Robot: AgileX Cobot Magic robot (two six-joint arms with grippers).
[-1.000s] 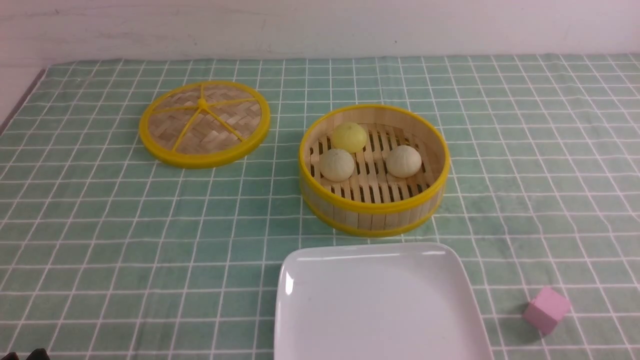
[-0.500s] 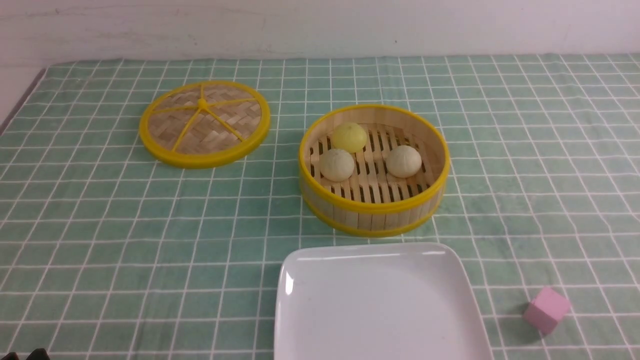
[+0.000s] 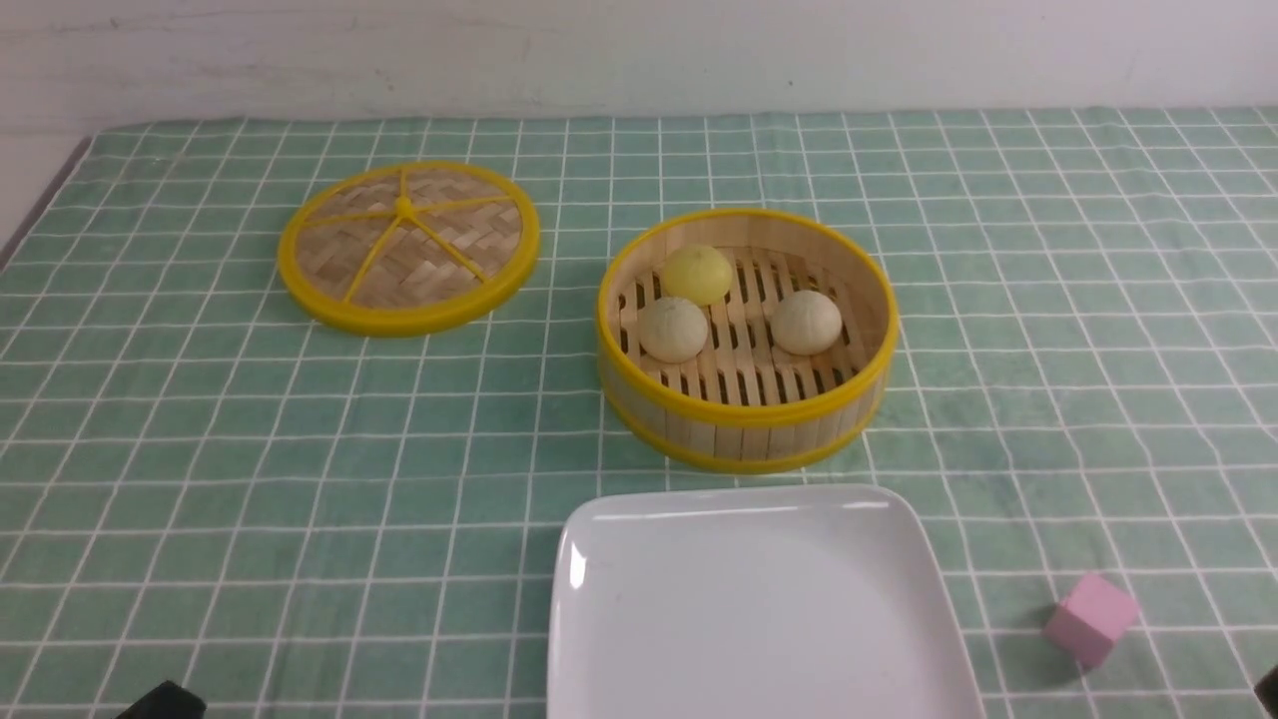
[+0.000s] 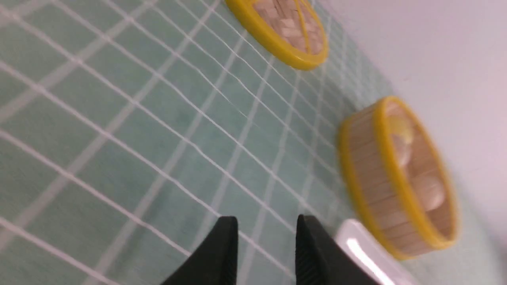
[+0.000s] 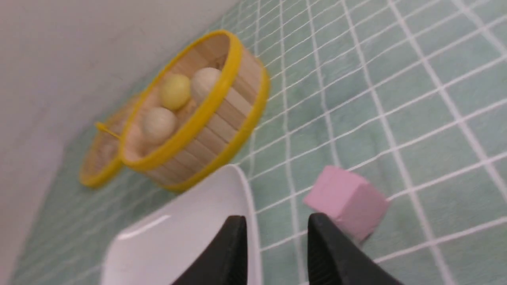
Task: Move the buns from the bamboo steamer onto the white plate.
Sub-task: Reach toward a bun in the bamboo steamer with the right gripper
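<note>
The left gripper [image 4: 266,221] hung low over the cloth [image 3: 200,449] at the near left, jaws parted with nothing between them. The lid [image 3: 407,248] lay flat, well apart from the steamer [image 3: 744,424], probably set aside so that the basket could be reached from above. The steamer stood upright and held a yellow bun [image 3: 698,274] at the back, a beige bun [image 3: 672,329] just in front of it, and a second beige bun [image 3: 806,322] to their right. The plate [image 3: 759,609] sat bare just in front of the steamer, making each carry short. A pink cube [image 3: 1090,617] lay right of the plate. The right gripper [image 5: 276,219] hovered near the cube, jaws likewise parted and holding nothing.
</note>
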